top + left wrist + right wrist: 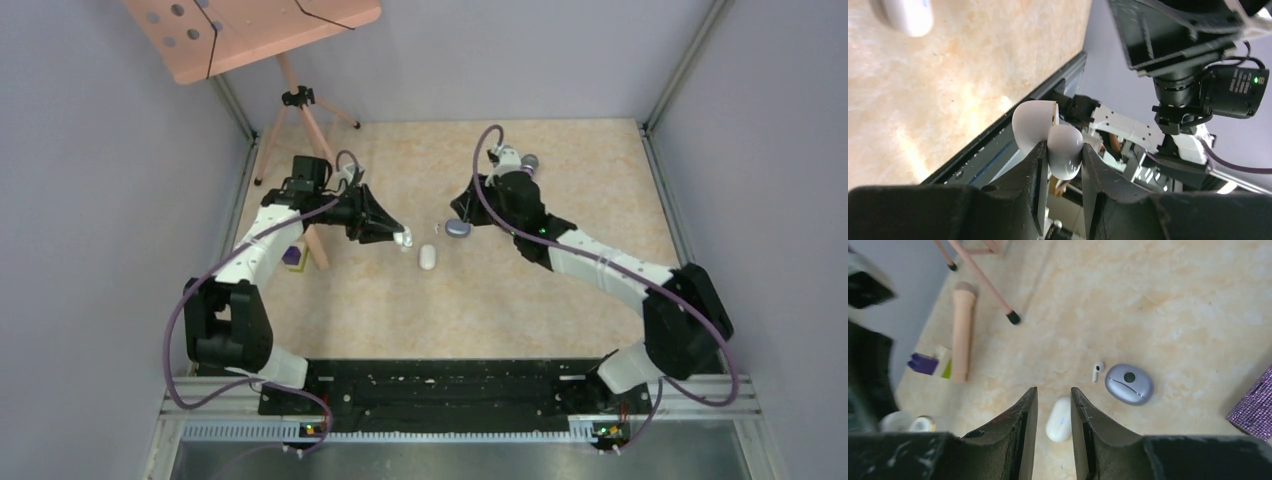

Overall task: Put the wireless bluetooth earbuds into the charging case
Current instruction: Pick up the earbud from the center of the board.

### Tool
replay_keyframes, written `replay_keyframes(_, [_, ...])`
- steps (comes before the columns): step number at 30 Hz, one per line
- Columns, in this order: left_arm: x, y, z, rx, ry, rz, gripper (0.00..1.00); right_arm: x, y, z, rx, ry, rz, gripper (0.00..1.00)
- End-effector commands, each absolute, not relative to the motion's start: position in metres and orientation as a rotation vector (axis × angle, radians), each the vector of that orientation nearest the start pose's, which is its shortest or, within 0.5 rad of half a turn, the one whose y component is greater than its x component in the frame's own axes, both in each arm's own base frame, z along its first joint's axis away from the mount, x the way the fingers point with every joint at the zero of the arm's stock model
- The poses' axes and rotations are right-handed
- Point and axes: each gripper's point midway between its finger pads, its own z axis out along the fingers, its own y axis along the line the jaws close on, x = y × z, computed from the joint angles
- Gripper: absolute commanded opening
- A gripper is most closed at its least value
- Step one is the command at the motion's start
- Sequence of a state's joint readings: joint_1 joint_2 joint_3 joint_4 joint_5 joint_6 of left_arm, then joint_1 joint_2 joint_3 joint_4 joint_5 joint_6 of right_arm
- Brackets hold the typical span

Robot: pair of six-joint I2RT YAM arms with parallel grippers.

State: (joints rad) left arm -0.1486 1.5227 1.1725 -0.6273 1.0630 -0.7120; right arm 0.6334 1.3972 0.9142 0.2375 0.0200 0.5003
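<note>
Currently: left end effector (1062, 161) clenched on glossy white open charging case (1034, 122). Right end effector (1054, 397) parted, empty; small white stemmed earbud (1096, 371) on bench (1173, 300) near its fingertips. You likely pick that next.

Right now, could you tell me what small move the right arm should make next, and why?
Probably shift the right gripper over the loose white earbud beside the lavender case and lower onto it. Its jaws stand apart and empty, above the closed white case, while the left gripper holds an open white case that looks ready for a bud.
</note>
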Motion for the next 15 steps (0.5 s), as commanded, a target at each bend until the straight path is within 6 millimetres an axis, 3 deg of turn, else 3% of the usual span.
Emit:
replay_keyframes(1, [0.291,-0.191,0.229,-0.339,2.472,-1.544,0.0,0.362,0.284,0.144,-0.133,2.224,0.622,0.3])
replay_keyframes(9, [0.288,-0.179,0.214,-0.403,2.46,-1.575,0.0,0.384,0.333,0.102,-0.286,2.331,0.59,0.35])
replay_keyframes(15, [0.288,-0.179,0.209,-0.402,2.462,-1.587,0.0,0.397,0.349,0.082,-0.304,2.366,0.572,0.36])
